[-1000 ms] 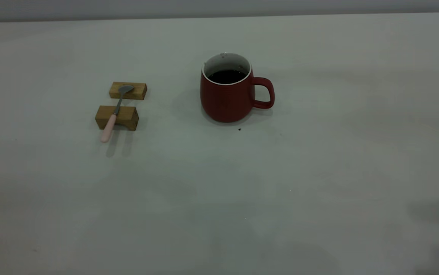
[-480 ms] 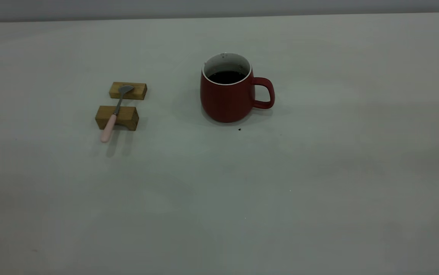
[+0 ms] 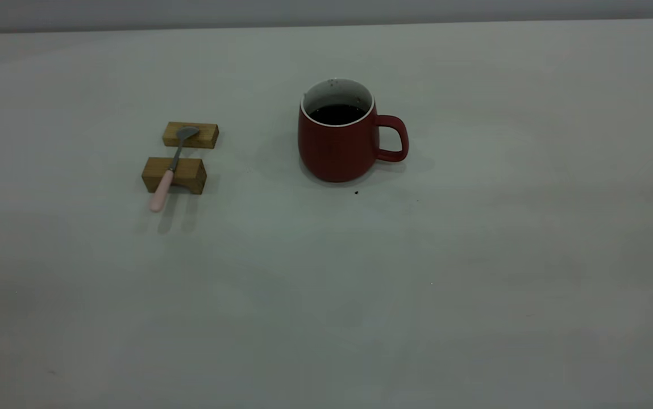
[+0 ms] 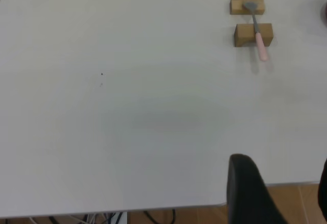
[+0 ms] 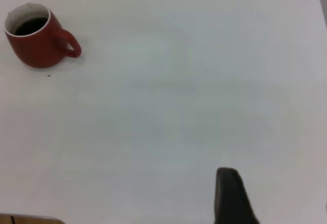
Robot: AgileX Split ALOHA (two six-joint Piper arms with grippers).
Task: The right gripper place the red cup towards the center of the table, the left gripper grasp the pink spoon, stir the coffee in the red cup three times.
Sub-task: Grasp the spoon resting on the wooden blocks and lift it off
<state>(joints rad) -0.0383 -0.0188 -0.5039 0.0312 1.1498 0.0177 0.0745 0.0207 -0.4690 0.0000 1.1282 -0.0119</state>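
Observation:
The red cup (image 3: 337, 145) stands upright near the table's (image 3: 474, 255) middle, handle to the right, with dark coffee (image 3: 336, 113) inside. In the right wrist view the cup (image 5: 36, 39) is far off, beyond my right gripper (image 5: 276, 183), which is open and holds nothing. The pink spoon (image 3: 168, 170) lies across two wooden blocks, its pink handle overhanging the nearer one. My left gripper (image 4: 282, 163) hovers over the table's near edge, open and empty, with the spoon (image 4: 257, 32) well away from it. Neither gripper appears in the exterior view.
Two tan wooden blocks (image 3: 190, 134) (image 3: 174, 175) carry the spoon left of the cup. A few dark specks (image 3: 356, 192) lie in front of the cup. The table's edge and wooden floor (image 4: 296, 203) show in the left wrist view.
A dark shadow at the lower right of the table has faded out of the exterior view. Cup, spoon and blocks have not moved.

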